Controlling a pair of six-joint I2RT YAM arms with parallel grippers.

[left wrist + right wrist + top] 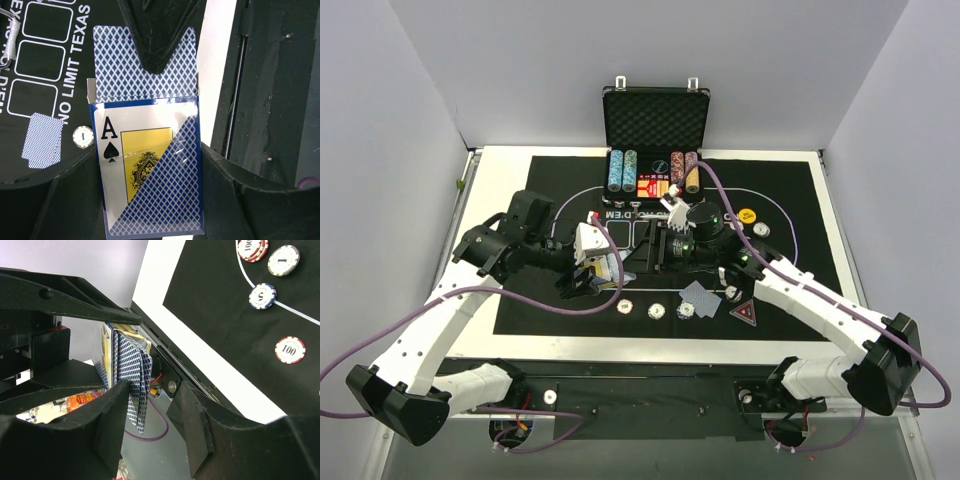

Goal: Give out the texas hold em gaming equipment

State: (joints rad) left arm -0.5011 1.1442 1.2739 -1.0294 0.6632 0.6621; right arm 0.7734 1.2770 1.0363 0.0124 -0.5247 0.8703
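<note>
Currently, the deck (145, 120) is held clamped in the closed left end effector (150, 160) above the mat (225, 315). Its protruding cards (131, 385) are straddled by the partly open right end effector (152, 395). Striped chips (290, 349) are seen lying nearby.

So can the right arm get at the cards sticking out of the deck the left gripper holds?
Probably yes: the left gripper grips the deck, and the cards fanned out of it hang right at the right gripper, jaws open, nothing in between.
</note>
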